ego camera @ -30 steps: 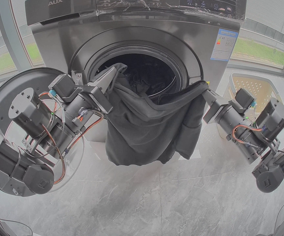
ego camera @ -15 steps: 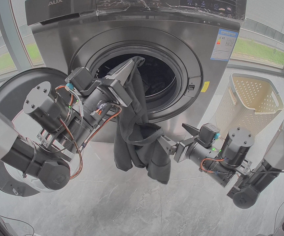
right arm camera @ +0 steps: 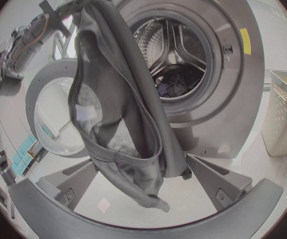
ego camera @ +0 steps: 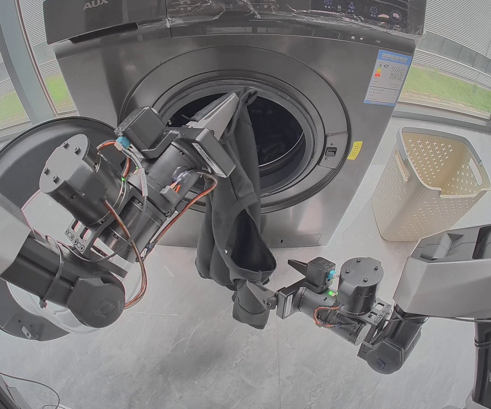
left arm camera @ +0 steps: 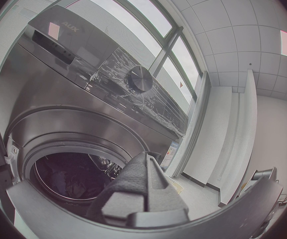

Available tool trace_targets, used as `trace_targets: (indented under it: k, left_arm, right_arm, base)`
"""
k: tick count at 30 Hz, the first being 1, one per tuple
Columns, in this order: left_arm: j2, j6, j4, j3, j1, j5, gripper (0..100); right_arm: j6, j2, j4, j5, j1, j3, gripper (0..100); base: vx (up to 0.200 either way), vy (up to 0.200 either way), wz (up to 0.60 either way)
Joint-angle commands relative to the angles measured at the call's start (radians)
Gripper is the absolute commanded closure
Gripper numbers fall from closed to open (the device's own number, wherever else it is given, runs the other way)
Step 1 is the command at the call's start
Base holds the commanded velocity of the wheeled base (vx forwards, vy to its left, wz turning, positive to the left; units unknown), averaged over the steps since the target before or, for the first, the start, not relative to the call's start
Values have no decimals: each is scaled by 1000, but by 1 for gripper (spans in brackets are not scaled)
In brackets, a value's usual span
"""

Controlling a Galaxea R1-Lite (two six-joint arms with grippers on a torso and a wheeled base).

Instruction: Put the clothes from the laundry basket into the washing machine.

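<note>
Dark grey garment [ego camera: 231, 217] hangs at centre of the head view, its top pinched by the left gripper [ego camera: 229, 104] right at the drum opening of the washing machine [ego camera: 325, 75]. Its lower end dangles near the floor between the spread fingers of the right gripper [ego camera: 271, 276], bottom centre; contact there unclear. Cream laundry basket [ego camera: 421, 200] stands at right, beside the machine. Dark clothes [right arm camera: 171, 85] lie inside the drum. Door [ego camera: 24, 143] open, left.

Dark clothes [right arm camera: 171, 83] in drum [right arm camera: 156, 40] indistinct, washer door [ego camera: 30, 137] half hidden behind left arm [ego camera: 86, 211], sticker [ego camera: 387, 78] print too small
</note>
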Motion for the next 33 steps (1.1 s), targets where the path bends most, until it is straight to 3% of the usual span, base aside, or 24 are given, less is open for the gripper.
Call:
trace_targets:
  k: [1,8,14,19,33]
  left_arm:
    - [-12,0,-3,5,-3,1,100]
    - [-18,1,-4,27,-4,1,100]
    - [-18,1,-4,33,-9,1,100]
    - [-35,3,-4,57,-41,-2,100]
    - [-63,3,-6,79,-53,-6,100]
  right_arm:
    - [-1,59,-2,-1,-2,15,0]
    - [1,75,-4,2,-16,-6,0]
    - [-1,75,-4,2,-14,-129,0]
    - [-5,102,13,2,-33,-293,0]
    - [-44,217,21,45,-31,-487,0]
  base:
    - [0,0,0]
    - [0,0,0]
    - [0,0,0]
    - [0,0,0]
    - [0,0,0]
